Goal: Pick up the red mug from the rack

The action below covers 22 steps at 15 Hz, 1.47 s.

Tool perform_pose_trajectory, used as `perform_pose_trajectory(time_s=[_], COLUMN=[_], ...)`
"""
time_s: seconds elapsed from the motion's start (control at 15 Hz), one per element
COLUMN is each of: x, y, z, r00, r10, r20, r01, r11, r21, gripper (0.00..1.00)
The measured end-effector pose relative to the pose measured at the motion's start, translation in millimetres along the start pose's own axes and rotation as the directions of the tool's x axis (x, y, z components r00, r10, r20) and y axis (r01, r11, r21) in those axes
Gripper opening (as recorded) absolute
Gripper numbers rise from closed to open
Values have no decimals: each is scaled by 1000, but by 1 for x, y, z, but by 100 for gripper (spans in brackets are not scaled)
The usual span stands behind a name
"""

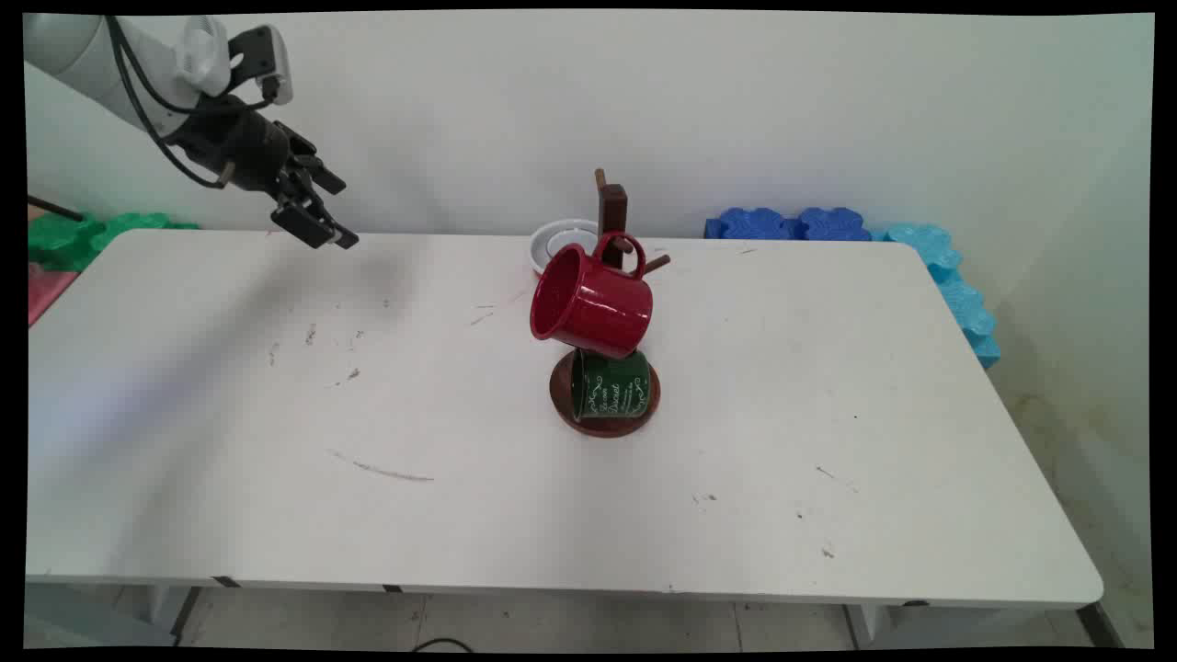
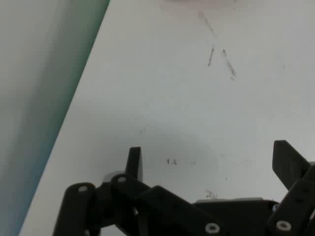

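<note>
My gripper (image 1: 324,228) hangs open and empty above the table's far left corner, well left of the mug stand. In the hand view the gripper (image 2: 209,160) has its two fingers spread wide over bare white tabletop (image 2: 197,98) with a few scuff marks. A wooden mug tree (image 1: 611,213) stands on a round brown base (image 1: 604,423) near the table's middle. A red mug (image 1: 588,303) hangs by its handle from a peg, tilted with its mouth to the left. Under it a dark green mug (image 1: 609,386) rests on the base.
A white bowl (image 1: 557,241) sits behind the mug tree near the wall. Blue foam blocks (image 1: 828,225) line the far right edge and corner; green foam blocks (image 1: 83,234) and a pink one lie at the far left.
</note>
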Motion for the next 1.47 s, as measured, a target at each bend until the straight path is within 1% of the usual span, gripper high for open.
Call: perform_pose_trajectory(time_s=[0.27, 0.53, 0.87, 1.13, 1.47], x=[0, 1, 9, 17, 39], y=[6, 20, 46, 62, 88], z=[-2, -8, -21, -31, -47], r00=[1000, 999, 996, 993, 982], r10=[-18, -42, -79, -106, -159], r20=[-4, -14, -38, -59, -102], r01=[18, 42, 75, 98, 140], r11=[1000, 998, 993, 988, 975], r21=[-10, -37, -89, -118, -174], gripper=[100, 100, 100, 100, 100])
